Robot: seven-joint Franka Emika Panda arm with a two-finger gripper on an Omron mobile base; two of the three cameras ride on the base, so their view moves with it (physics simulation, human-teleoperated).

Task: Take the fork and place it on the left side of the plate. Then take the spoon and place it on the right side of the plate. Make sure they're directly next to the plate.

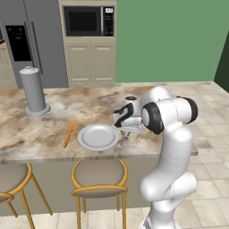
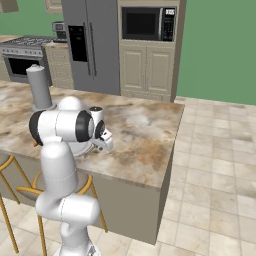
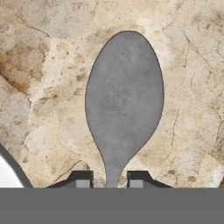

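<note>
The grey spoon [image 3: 124, 96] lies flat on the marble counter, its oval bowl pointing away from the hand. My gripper [image 3: 109, 179] stands over its neck, with the two dark fingertips [image 3: 83, 179] a little apart from the neck on either side, open. The plate's rim [image 3: 6, 173] shows close by at the lower left of the hand view. In the left base view the round grey-white plate [image 1: 98, 137] sits near the counter's front edge. The orange fork [image 1: 69, 134] lies just to its left, and my gripper [image 1: 126, 131] is low at its right rim.
A tall grey cylinder on a round base [image 1: 32, 91] stands at the back left of the counter [image 1: 89, 107]. Two stools [image 1: 99, 181] are tucked under the front edge. The counter's right end [image 2: 165, 150] drops to the tiled floor.
</note>
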